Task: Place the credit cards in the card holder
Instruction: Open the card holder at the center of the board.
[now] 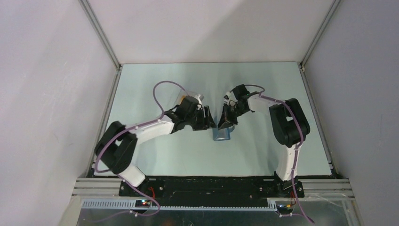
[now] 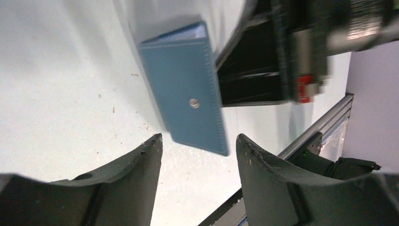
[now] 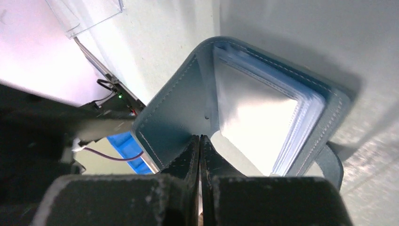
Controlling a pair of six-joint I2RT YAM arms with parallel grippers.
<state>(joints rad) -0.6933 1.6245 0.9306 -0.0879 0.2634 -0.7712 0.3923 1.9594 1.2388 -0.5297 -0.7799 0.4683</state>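
Note:
The card holder [image 1: 222,134], a small blue wallet, lies half open at the table's middle. In the left wrist view its stitched blue cover [image 2: 186,103] stands tilted up, a snap stud at its centre. My right gripper [image 3: 200,137] is shut. Its tips rest against the inner face of the raised cover [image 3: 174,108], beside the pale inner sleeves [image 3: 263,108], and I see nothing between the jaws. My left gripper [image 2: 198,139] is open just short of the cover's lower edge and holds nothing. An orange-tan credit card [image 1: 182,98] peeks out behind the left wrist.
A clear plastic piece [image 3: 89,14] lies beyond the wallet, near the left arm's wrist [image 1: 197,97]. The two grippers [image 1: 209,123] [image 1: 225,123] are close together over the wallet. White walls and metal rails bound the table on three sides.

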